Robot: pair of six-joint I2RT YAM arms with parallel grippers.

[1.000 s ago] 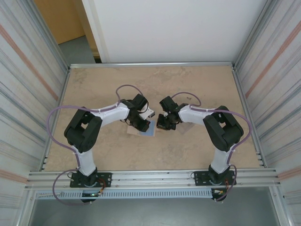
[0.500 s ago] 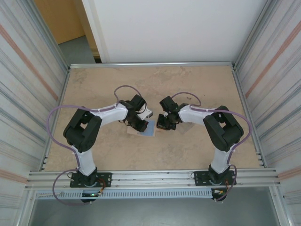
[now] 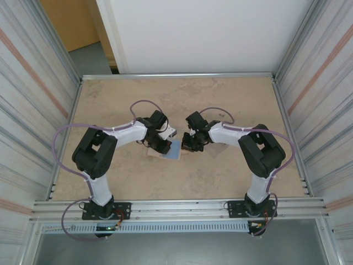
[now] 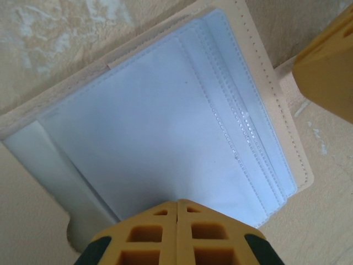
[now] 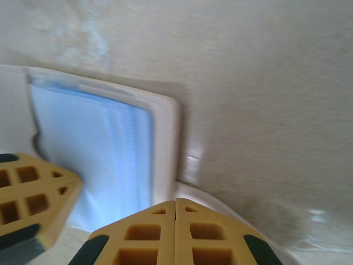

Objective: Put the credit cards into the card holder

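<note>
Both arms are in over the middle of the table (image 3: pixel 231 99), and the card holder (image 3: pixel 174 150) lies open and flat between them, pale blue pockets (image 4: pixel 165 127) facing up. The left gripper (image 4: pixel 176 207) is clenched, fingertips pressed together with most likely something thin between them, at the near edge of those pockets. Whether it actually bears down on the fabric, I cannot tell. The right gripper (image 5: pixel 176 207) is clenched too, and it holds nothing. It sits just beside the holder's right edge, over the beige border.

This looks like the pin-and-open step, with the holder spread and steadied before any of the credit cards go in. To do it well, one closed claw should press on the beige border or the back panel, never on the stitched pocket mouths, since weight there would squeeze the slots shut. The other claw needs room to leave and fetch. The fabric looks soft and light on a smooth top, so a sideways nudge could skid it or fold the flap over. Straight down, gentle, and lift off cleanly.
</note>
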